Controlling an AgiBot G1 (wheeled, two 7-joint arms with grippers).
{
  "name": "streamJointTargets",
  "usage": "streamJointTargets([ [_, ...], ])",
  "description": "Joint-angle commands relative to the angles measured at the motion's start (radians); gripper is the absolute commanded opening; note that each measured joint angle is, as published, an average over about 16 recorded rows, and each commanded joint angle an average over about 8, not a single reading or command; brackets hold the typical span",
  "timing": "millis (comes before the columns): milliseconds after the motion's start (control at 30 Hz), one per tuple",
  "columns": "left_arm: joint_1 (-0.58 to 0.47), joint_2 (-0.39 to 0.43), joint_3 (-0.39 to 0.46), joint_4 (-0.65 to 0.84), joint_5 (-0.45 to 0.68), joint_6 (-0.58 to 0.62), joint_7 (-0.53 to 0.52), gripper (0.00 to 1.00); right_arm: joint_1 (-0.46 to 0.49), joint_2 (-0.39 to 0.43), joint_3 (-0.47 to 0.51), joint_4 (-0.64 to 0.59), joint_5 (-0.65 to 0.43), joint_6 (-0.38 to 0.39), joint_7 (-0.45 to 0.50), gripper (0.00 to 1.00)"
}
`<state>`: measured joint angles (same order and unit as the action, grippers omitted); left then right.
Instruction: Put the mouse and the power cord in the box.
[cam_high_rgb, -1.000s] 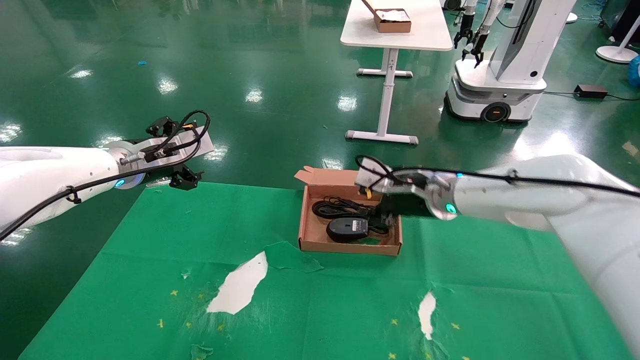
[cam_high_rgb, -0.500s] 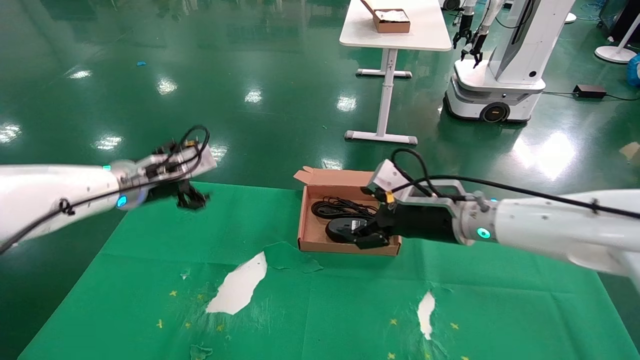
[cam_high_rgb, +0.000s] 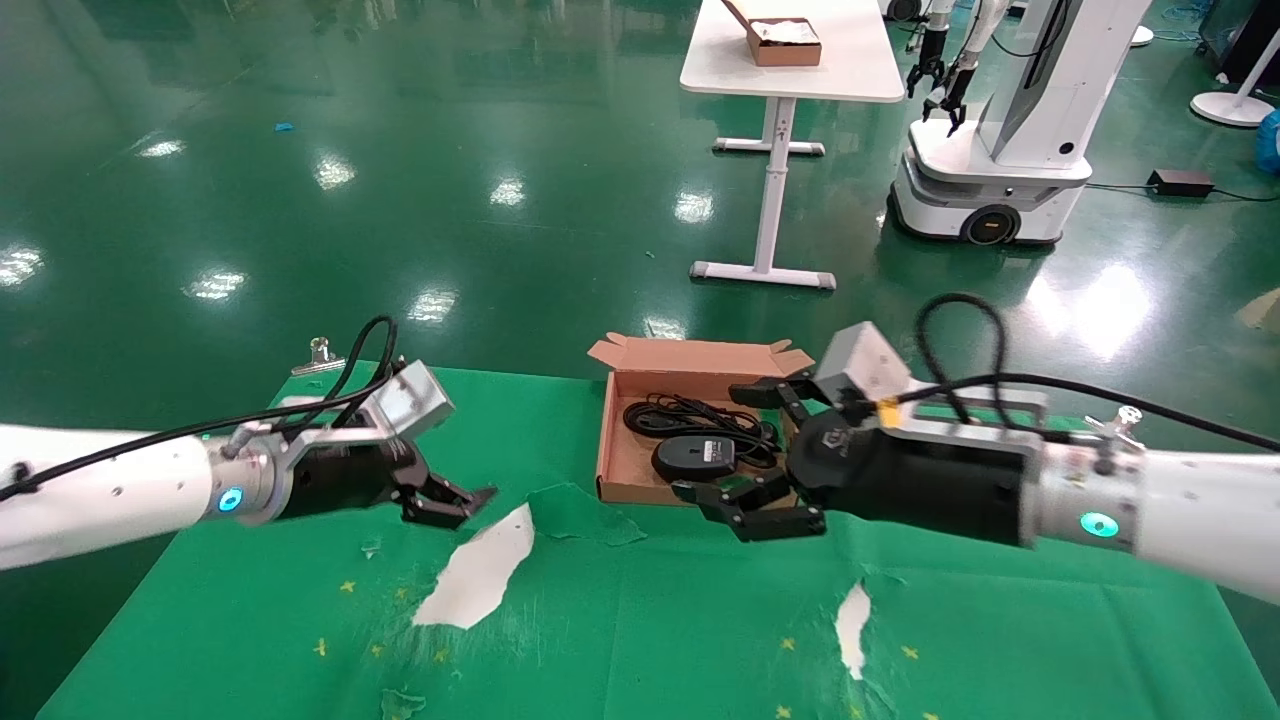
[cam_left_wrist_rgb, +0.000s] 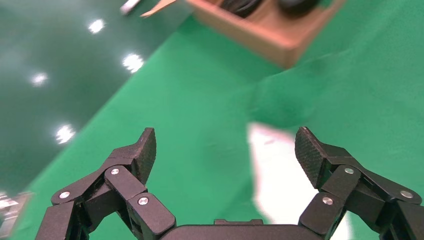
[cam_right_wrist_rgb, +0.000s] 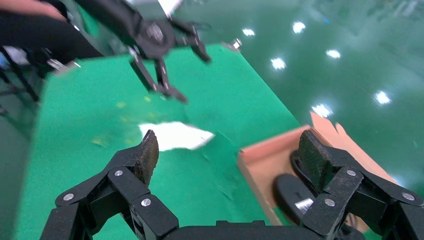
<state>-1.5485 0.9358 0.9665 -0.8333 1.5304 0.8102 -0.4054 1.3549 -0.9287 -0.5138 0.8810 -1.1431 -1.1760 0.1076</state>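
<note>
Both sets of jaws stand wide apart with nothing between them. A second ago the right gripper (cam_high_rgb: 765, 455) was down over the box (cam_high_rgb: 625, 470), its arm reaching in from 3 o'clock; it has since pulled back toward 4 o'clock and now hangs just off the box's near right corner, one finger over the far right edge, the other over the cloth in front. The left gripper (cam_high_rgb: 445, 497), which was up beyond the far left edge of the green cloth (cam_high_rgb: 700, 620) at about 10 o'clock, has swung down and inward and now hovers low over the cloth at 9 o'clock of the box, well apart from it, beside a white tear (cam_high_rgb: 478, 570).

Inside the box, the mouse (cam_high_rgb: 693, 457) lies label-up near the front wall, and the power cord (cam_high_rgb: 665, 413) sits in loops behind it at 12 o'clock.

Judged from how things lie, both items are in and the task looks finished; the arms appear to be drawing clear, and nothing seems left to lift
</note>
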Motion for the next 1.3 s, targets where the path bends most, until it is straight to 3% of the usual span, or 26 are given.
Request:
streamJointTargets([
  [33, 0.024, -0.017, -0.035, -0.023, -0.041, 0.035, 0.011, 1.00, -0.022, 0.025, 0.019, 0.032, 0.033, -0.025, 0.006, 1.00],
  [767, 0.291, -0.199, -0.422, -0.277, -0.491, 0.421, 0.134, 1.00, -0.262, 0.297, 0.219, 0.377, 0.386, -0.299, 0.075, 1.00],
  [1300, 0.473, -0.324, -0.686, -0.450, -0.799, 0.685, 0.217, 1.00, -0.282, 0.320, 0.235, 0.405, 0.417, -0.322, 0.079, 1.00],
])
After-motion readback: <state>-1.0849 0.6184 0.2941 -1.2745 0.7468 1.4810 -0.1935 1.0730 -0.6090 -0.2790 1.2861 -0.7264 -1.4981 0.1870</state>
